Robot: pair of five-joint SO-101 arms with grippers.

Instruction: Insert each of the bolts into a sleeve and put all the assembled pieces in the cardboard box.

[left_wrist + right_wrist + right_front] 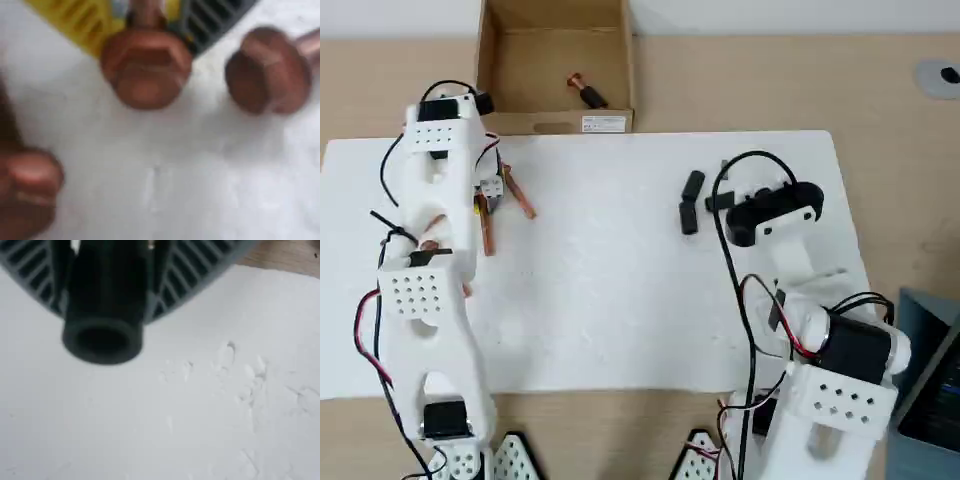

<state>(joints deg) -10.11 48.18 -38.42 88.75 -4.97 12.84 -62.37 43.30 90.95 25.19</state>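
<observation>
I can read no text from my station. The only printed thing I find is a small white label (604, 123) stuck on the near outer wall of the cardboard box (520, 123), towards its right corner. It carries dark lines of print and a red mark, all too small for me to make out.
</observation>
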